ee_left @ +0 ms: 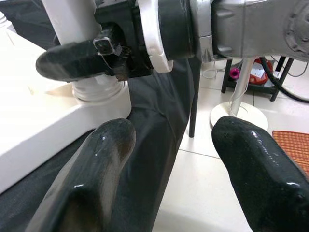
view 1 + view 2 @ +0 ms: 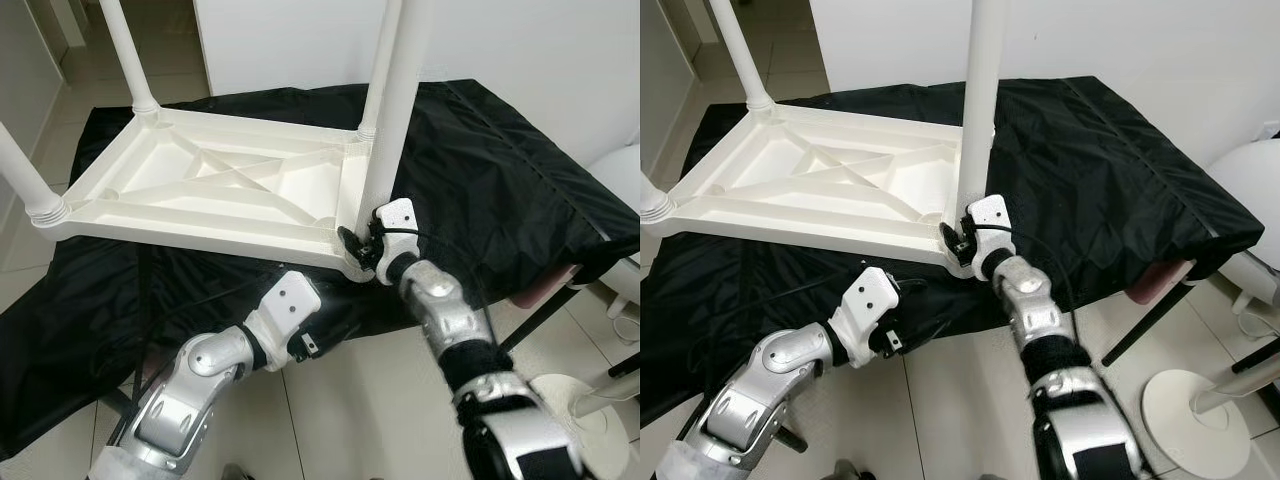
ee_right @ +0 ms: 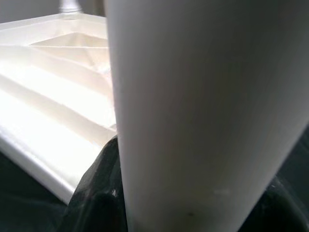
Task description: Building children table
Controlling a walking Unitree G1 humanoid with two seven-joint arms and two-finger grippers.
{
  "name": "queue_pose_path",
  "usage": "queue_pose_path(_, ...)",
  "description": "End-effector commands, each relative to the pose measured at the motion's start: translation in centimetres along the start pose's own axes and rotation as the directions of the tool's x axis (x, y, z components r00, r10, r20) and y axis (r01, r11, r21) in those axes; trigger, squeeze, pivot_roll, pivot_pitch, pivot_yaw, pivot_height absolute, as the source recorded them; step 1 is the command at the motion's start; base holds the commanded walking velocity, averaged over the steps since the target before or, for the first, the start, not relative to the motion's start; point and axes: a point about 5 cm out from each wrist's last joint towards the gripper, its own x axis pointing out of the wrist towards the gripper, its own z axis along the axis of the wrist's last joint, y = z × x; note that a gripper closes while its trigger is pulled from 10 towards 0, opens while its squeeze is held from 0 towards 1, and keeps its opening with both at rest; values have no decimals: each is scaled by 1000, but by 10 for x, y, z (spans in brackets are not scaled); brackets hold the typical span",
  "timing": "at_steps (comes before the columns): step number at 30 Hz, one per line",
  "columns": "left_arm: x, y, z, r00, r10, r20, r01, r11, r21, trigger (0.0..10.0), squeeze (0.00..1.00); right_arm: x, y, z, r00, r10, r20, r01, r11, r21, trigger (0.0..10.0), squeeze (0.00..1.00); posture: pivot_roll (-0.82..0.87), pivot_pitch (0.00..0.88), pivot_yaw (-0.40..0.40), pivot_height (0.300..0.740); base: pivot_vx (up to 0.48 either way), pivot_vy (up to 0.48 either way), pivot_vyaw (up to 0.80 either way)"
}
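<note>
The white plastic children's table (image 2: 200, 180) lies upside down on a black cloth. Its legs point up. My right gripper (image 2: 362, 245) is shut on the near-right leg (image 2: 395, 100), low down where the leg meets the corner socket. The right wrist view has that leg (image 3: 203, 96) close up, with a black finger (image 3: 96, 193) against it. My left gripper (image 1: 169, 135) is open and holds nothing. It hovers just below and in front of the same corner, aimed past it at the cloth's edge and the floor beyond.
The black cloth (image 2: 480, 160) covers a low table that reaches to the right. Three other legs stand at the far left (image 2: 125, 50), the near left (image 2: 20, 170) and the far right (image 2: 383, 50). A white round stand base (image 2: 1195, 420) sits on the tile floor at right.
</note>
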Motion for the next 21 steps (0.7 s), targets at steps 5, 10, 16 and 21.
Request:
queue_pose_path(5,-1,-2,-1,1000,27,-12,-27,1000,2,10000,0,-11,11,-7,958,-283,-56,284,958,28,10000,0,-52,89,-8,740,0,0,0)
queue_pose_path(10,2,-2,1,1000,21,-5,-21,1000,0,10000,0,-11,28,-1,959,-281,-28,283,955,86,10000,0,-60,95,1,740,0,0,0)
queue_pose_path(16,3,-1,2,1000,22,3,-22,1000,-4,10000,0,-14,27,2,963,-265,-37,267,960,83,10000,1000,-66,94,-4,740,0,0,0)
queue_pose_path(21,3,0,2,1000,30,7,-30,1000,-5,10000,0,-15,29,5,974,-224,-24,226,968,106,10000,1000,-62,89,-12,740,0,0,0)
